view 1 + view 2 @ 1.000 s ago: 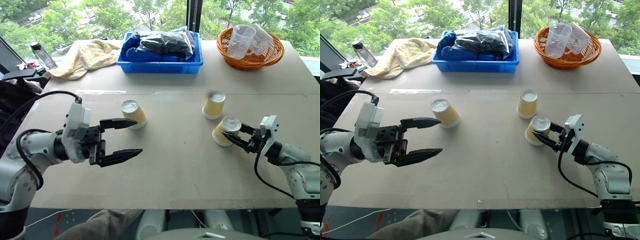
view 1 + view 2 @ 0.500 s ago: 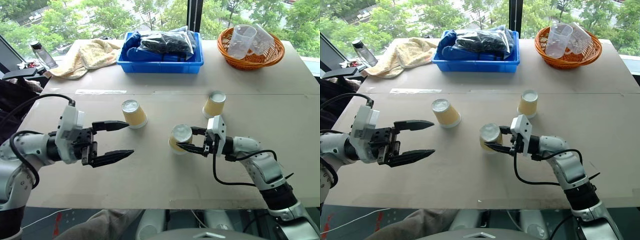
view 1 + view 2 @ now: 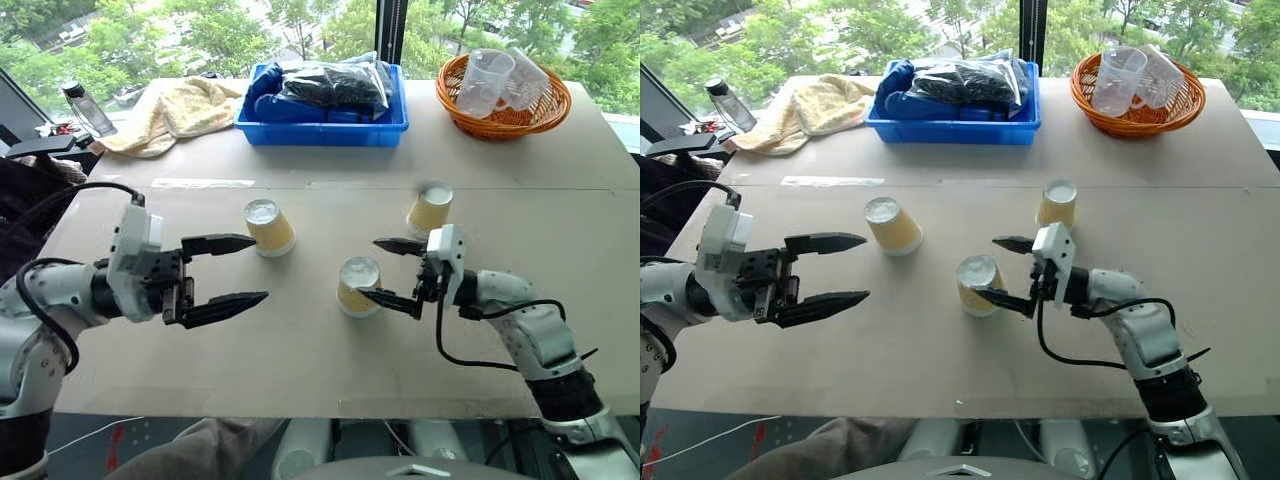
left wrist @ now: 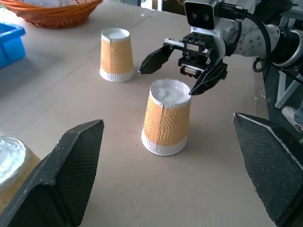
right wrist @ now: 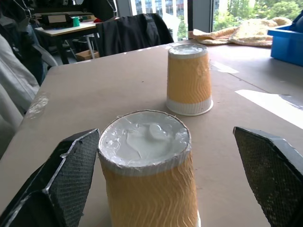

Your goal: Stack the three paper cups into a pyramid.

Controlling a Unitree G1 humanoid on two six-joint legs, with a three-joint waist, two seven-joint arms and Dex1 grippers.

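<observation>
Release confirmed: right pincer [image 3: 389,272] has opened and let go of the middle cup [image 3: 357,287], which it carried across from the 4 o'clock side of the bench [image 3: 300,370] over the last second. One finger sits beside the cup's base end, the other well clear toward 12 o'clock; jaws wide, nothing held.

Cup positions now, all upside down on the bench:
- middle cup near bench centre, standing free
- left cup [image 3: 268,227] at about 10 o'clock from it, near but not touching
- far cup [image 3: 431,210] at about 2 o'clock from it, apart

Left pincer [image 3: 224,270] wide open and empty, fingers pointing toward the left cup, not touching it; it has barely shifted.

My read: base row only half set. Middle and left cups are closer than before but there's a gap, so one needs nudging until the two sit side by side. Far cup then goes on top. Right arm is best placed to fetch it.
</observation>
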